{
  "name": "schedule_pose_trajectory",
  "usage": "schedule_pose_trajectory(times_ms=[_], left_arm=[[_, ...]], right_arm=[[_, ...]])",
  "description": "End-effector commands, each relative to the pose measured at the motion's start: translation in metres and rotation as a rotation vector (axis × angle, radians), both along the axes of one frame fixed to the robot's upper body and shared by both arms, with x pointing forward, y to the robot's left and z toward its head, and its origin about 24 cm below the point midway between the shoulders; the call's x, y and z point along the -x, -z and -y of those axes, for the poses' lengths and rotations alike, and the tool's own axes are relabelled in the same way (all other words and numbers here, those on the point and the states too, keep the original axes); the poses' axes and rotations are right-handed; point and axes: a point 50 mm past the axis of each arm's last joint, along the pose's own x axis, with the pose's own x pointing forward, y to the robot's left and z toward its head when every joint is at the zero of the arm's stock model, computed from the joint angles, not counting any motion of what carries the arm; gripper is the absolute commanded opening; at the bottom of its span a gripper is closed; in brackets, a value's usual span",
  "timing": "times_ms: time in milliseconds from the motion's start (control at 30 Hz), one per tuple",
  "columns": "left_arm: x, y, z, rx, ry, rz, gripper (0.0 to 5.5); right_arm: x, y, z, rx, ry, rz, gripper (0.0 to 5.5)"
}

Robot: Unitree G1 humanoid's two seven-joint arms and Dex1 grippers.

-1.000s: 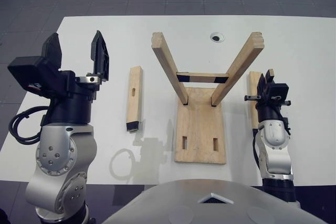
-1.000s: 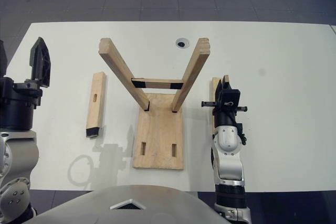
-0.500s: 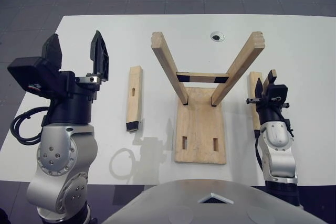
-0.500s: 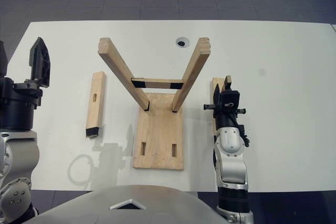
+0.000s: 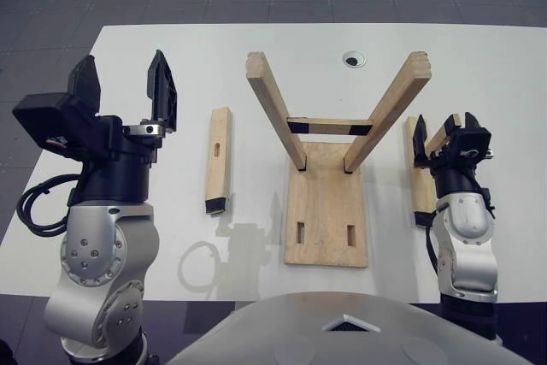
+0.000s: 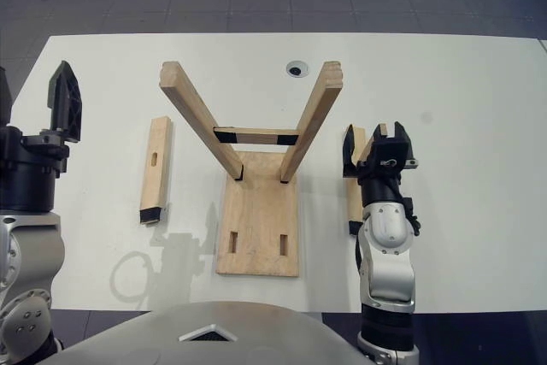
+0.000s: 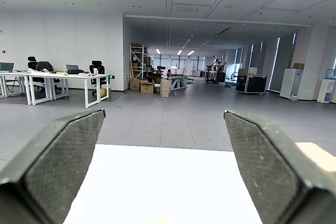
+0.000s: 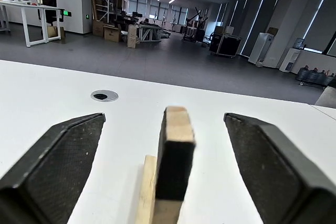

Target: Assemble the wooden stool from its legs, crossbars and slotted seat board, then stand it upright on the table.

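A pale slotted wooden seat board (image 5: 325,211) is laid flat on the white table (image 5: 496,74), so that its slots face upward. Two pale wooden legs (image 5: 275,108) are stood in its far slots, splayed apart and tied by a short crossbar with dark ends (image 5: 329,126). The two near slots are unfilled. A loose slotted wooden leg with a dark tip (image 5: 219,158) lies left of the board, apart from it. Another loose pale wooden piece (image 5: 416,187) lies to the right. The right hand (image 5: 444,128) is set low over its far part with fingers spread to either side and nothing clamped, judged just after letting go of a crossbar set in that piece. The left hand (image 5: 122,83) is held raised near the table's left edge, fingers wide apart and empty. The assembly is judged roughly half done.
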Motion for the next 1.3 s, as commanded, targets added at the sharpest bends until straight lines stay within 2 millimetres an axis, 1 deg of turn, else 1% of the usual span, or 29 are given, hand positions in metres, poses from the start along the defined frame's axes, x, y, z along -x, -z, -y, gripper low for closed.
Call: schedule_pose_trajectory(times_ms=[33, 100, 167, 233, 333, 400, 533, 600, 700, 800, 967, 1000, 1033, 1100, 1167, 1233, 1267, 1300], left_arm=[[-0.001, 0.001, 0.002, 0.005, -0.003, -0.002, 4.21], [-0.001, 0.001, 0.002, 0.005, -0.002, -0.001, 4.21], [-0.001, 0.001, 0.002, 0.005, -0.002, -0.001, 4.21], [-0.001, 0.001, 0.002, 0.005, -0.003, 0.000, 4.21], [-0.001, 0.001, 0.003, 0.006, -0.004, 0.000, 4.21], [-0.001, 0.001, 0.003, 0.007, -0.003, 0.001, 4.21], [-0.002, 0.001, 0.004, 0.009, -0.001, 0.004, 4.21], [-0.002, 0.001, 0.005, 0.010, 0.000, 0.004, 4.21], [-0.001, 0.001, 0.004, 0.011, 0.000, 0.004, 4.21], [-0.001, 0.001, 0.004, 0.009, 0.001, 0.003, 4.21], [-0.001, 0.001, 0.003, 0.006, 0.000, 0.004, 4.21], [-0.001, 0.001, 0.003, 0.006, 0.001, 0.005, 4.21], [-0.001, 0.000, 0.003, 0.006, 0.001, 0.007, 4.21], [-0.002, 0.000, 0.004, 0.007, 0.001, 0.008, 4.21], [-0.002, 0.000, 0.004, 0.008, 0.004, 0.008, 4.21], [-0.002, 0.000, 0.005, 0.009, 0.006, 0.007, 4.21], [-0.002, 0.000, 0.005, 0.009, 0.008, 0.006, 4.21], [-0.002, 0.000, 0.005, 0.009, 0.009, 0.005, 4.21]], right_arm=[[-0.004, -0.023, 0.005, 0.010, 0.007, 0.063, 4.76], [-0.006, -0.032, 0.007, 0.016, 0.010, 0.091, 5.08], [-0.009, -0.048, 0.006, 0.005, -0.007, 0.140, 5.45], [-0.013, -0.070, 0.003, -0.008, -0.031, 0.191, 5.45], [-0.022, -0.093, 0.000, -0.033, -0.059, 0.211, 5.45], [-0.029, -0.099, -0.001, -0.062, -0.076, 0.191, 5.45], [-0.040, -0.101, -0.006, -0.108, -0.112, 0.133, 5.45], [-0.043, -0.106, -0.008, -0.090, -0.112, 0.140, 5.45], [-0.045, -0.130, -0.008, -0.087, -0.107, 0.263, 5.45], [-0.043, -0.145, -0.008, -0.083, -0.099, 0.334, 5.45], [-0.037, -0.158, -0.015, -0.077, -0.124, 0.389, 4.47], [-0.037, -0.158, -0.015, -0.073, -0.122, 0.386, 4.27], [-0.039, -0.150, -0.014, -0.073, -0.114, 0.348, 4.21], [-0.046, -0.122, -0.007, -0.075, -0.080, 0.213, 4.21], [-0.051, -0.080, 0.002, -0.087, -0.045, 0.032, 4.21], [-0.048, -0.039, 0.009, -0.102, -0.018, -0.124, 4.21], [-0.045, -0.026, 0.011, -0.109, -0.009, -0.166, 4.21], [-0.042, -0.019, 0.012, -0.115, -0.004, -0.184, 4.21]])
